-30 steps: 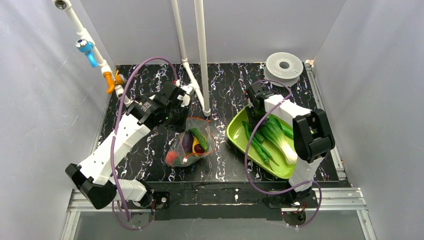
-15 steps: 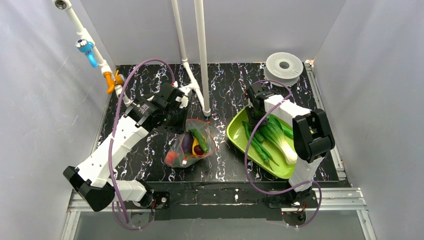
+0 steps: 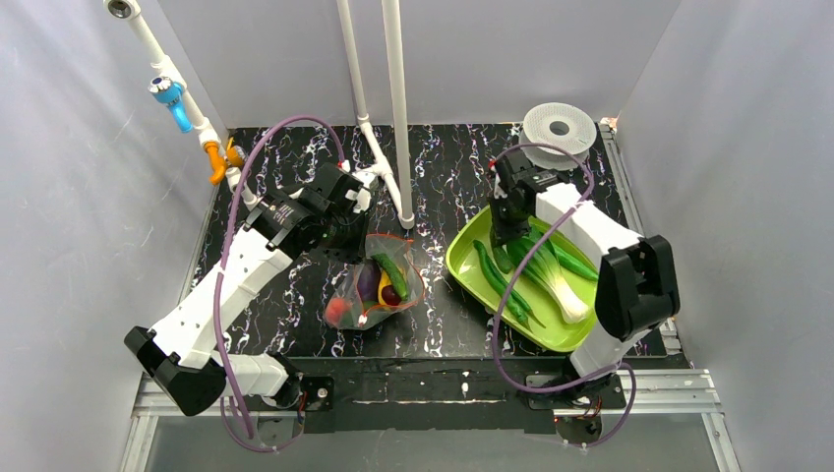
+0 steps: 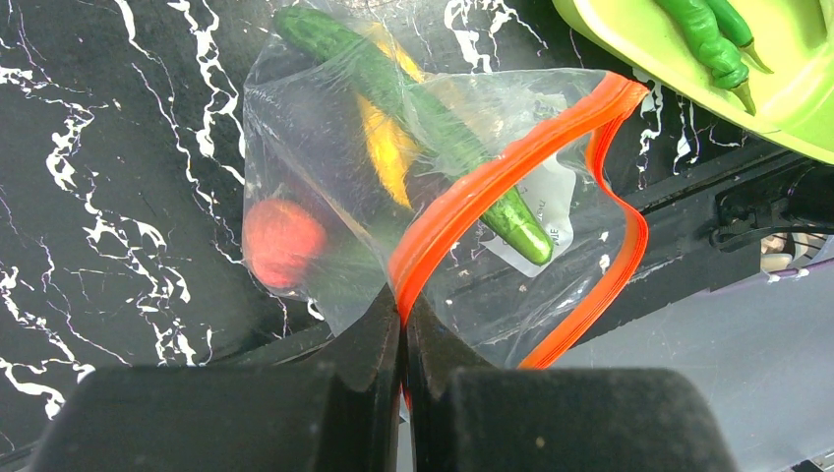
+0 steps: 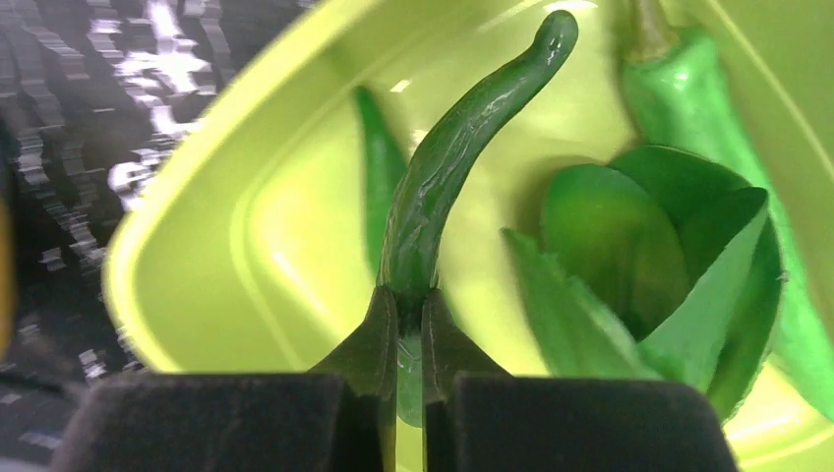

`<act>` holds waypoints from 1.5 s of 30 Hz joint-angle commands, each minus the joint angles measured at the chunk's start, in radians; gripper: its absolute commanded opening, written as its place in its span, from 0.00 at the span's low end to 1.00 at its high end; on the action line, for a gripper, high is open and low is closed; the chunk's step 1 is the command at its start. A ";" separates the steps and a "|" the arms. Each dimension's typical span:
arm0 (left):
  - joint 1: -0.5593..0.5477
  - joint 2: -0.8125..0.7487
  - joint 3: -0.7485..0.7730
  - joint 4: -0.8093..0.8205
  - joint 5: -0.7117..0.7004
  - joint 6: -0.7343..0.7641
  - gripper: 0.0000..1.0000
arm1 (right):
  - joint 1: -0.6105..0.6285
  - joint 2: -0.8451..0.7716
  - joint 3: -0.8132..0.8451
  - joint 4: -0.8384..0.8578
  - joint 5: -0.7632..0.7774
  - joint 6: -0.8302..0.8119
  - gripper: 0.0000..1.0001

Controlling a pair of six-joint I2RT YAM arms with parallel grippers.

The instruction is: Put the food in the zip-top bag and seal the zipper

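Produce lies inside the zip-top bag [image 4: 295, 128] on the black marbled table [image 3: 295, 324], left of the lime-green tray [image 3: 467, 270]. It holds a red-orange tomato [image 4: 283, 241], a yellow piece [image 4: 387, 152], a green cucumber [image 4: 511, 224] and a dark eggplant [image 3: 366, 282]. The bag's mouth gapes, and its orange zipper [image 4: 521, 157] is parted into two strips. The left gripper [image 4: 402, 317] has its fingers pressed together on one end of the zipper, pinching the strip. Over the tray, the right gripper [image 5: 410, 313] is clamped on the thick end of a curved green chili pepper [image 5: 447, 167], which juts out ahead of the fingers. Beside it in the tray lie a leafy green vegetable [image 5: 649, 256] and another green pepper [image 5: 688, 98].
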 commanded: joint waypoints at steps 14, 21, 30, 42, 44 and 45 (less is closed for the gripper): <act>0.004 0.057 -0.013 0.011 0.160 -0.119 0.00 | 0.390 -0.085 0.399 -0.360 -0.968 -0.027 0.01; 0.005 0.016 -0.030 0.023 0.157 -0.166 0.00 | 0.418 -0.073 0.412 -0.254 -0.852 0.145 0.02; 0.004 -0.040 -0.039 0.045 0.146 -0.228 0.00 | 0.420 0.177 0.764 -0.360 -0.800 0.290 0.18; 0.007 -0.076 -0.002 0.035 0.111 -0.225 0.00 | 0.411 0.201 0.785 -0.352 -0.740 0.351 0.33; 0.008 -0.073 -0.003 0.033 0.118 -0.217 0.00 | 0.412 0.194 0.775 -0.322 -0.734 0.372 0.39; 0.009 -0.070 -0.005 0.032 0.122 -0.214 0.00 | 0.412 0.192 0.768 -0.309 -0.730 0.376 0.40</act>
